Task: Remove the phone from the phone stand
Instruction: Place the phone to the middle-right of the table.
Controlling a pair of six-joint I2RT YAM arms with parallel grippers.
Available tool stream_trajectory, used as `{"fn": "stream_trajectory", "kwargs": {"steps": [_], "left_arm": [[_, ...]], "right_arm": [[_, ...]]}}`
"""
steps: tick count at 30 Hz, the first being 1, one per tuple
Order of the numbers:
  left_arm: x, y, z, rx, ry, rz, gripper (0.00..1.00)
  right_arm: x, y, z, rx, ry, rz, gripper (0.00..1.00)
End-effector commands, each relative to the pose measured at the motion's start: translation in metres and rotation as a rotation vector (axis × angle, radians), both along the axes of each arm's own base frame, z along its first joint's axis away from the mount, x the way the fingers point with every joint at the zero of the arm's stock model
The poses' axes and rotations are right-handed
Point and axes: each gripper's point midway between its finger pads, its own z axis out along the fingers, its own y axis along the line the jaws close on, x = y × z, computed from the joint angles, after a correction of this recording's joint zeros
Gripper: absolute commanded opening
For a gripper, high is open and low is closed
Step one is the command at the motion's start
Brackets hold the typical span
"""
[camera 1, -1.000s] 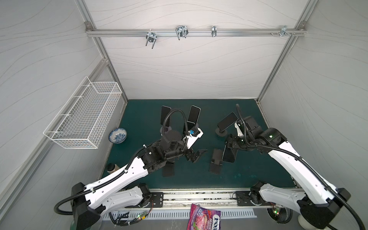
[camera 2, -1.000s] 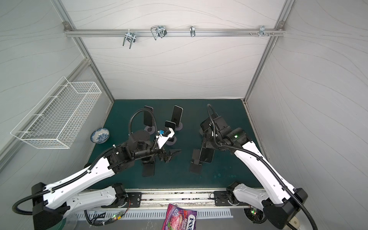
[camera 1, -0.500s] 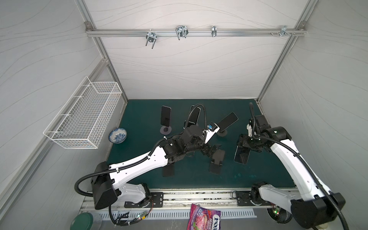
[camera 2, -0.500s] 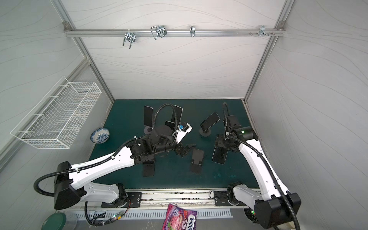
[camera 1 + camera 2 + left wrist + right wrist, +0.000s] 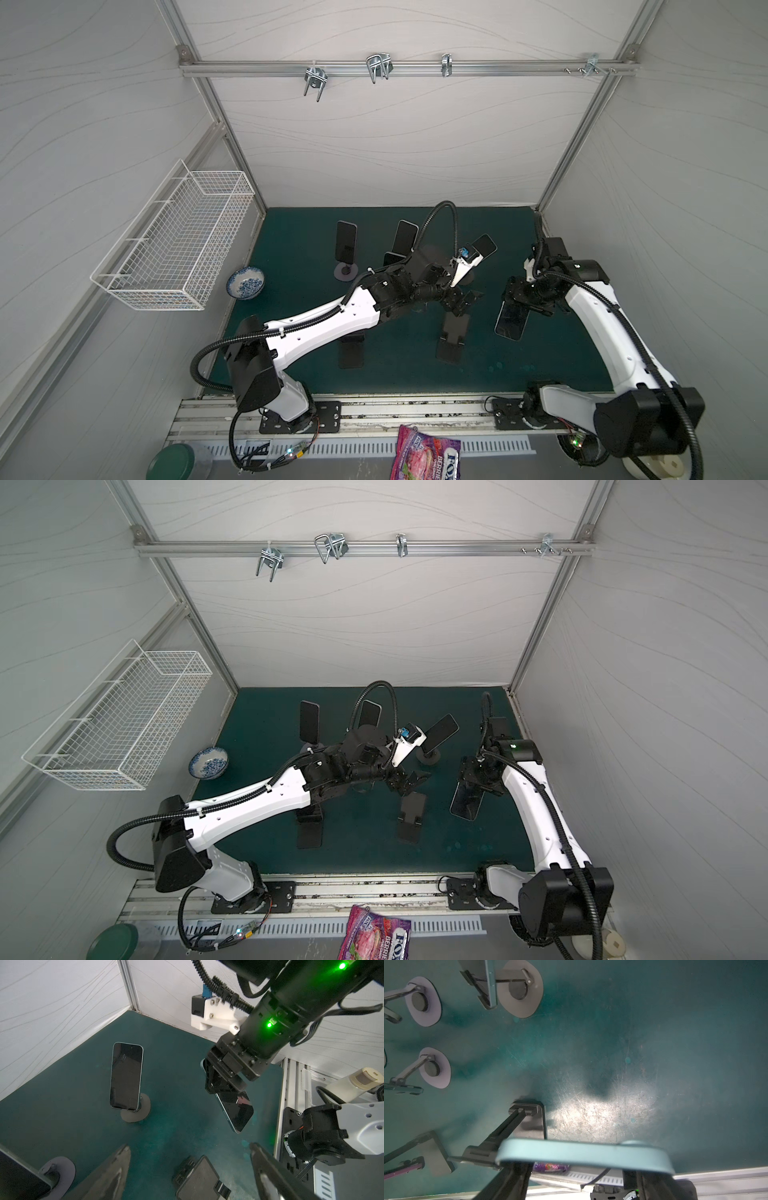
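Right jaws are clamped on the phone (image 5: 512,320), which hangs below them, clear of an empty stand (image 5: 453,336) beside (left jaws gape, holding nothing). Best lower it flat onto the surface (image 5: 552,357) beneath, releasing only once it rests.

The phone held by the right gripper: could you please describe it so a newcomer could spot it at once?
Start at the green mat and follow the right arm to the right gripper. The phone hangs from it, dark screen tilted. Unlike the other phones, it sits on no stand.
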Motion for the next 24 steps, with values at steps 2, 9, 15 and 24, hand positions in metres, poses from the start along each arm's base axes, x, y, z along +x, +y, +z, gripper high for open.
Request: {"fn": "stream_trajectory", "kwargs": {"steps": [2, 9, 15, 24], "left_arm": [[0.002, -0.015, 0.009, 0.007, -0.025, -0.049, 0.92], [0.006, -0.035, 0.001, 0.001, -0.005, -0.081, 0.92], [0.010, -0.050, 0.005, -0.028, 0.006, -0.100, 0.92], [0.020, -0.064, -0.007, -0.008, 0.053, -0.076, 0.92]], "right_arm": [[0.013, -0.004, -0.015, 0.012, -0.003, -0.011, 0.53], [0.037, -0.017, -0.038, 0.022, 0.021, -0.068, 0.53], [0.059, -0.031, -0.041, 0.031, 0.056, -0.083, 0.49], [0.070, -0.032, -0.034, 0.074, 0.037, -0.053, 0.49]]}}
